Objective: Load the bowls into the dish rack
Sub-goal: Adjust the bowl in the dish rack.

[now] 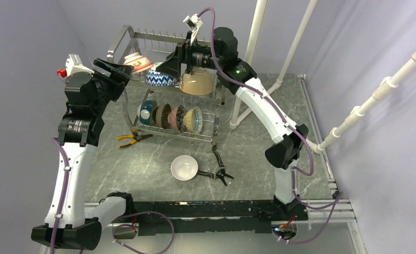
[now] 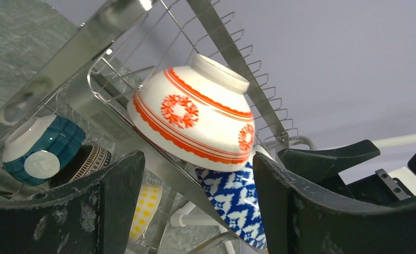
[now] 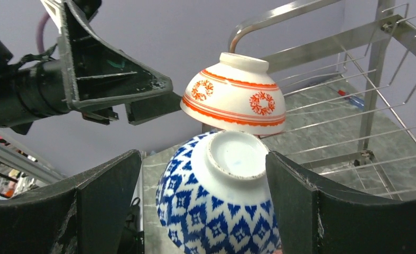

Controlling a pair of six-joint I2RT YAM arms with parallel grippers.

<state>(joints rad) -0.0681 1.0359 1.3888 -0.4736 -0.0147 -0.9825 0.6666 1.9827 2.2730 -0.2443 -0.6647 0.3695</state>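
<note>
Grey surface is bearing a white bowl before the dish rack while you are holding the left tool spread by the racked red-patterned bowl and the right tool spread astride the zigzag bowl, so fetching the white one is likely coming next.

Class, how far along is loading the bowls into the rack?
Done: red-patterned bowl, blue zigzag bowl and tan bowl on the upper tier of the dish rack, a row of bowls below. In hand: nothing; left gripper and right gripper open. Left: white bowl on the table.

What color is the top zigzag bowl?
The zigzag bowl is blue and white; right wrist view.
</note>
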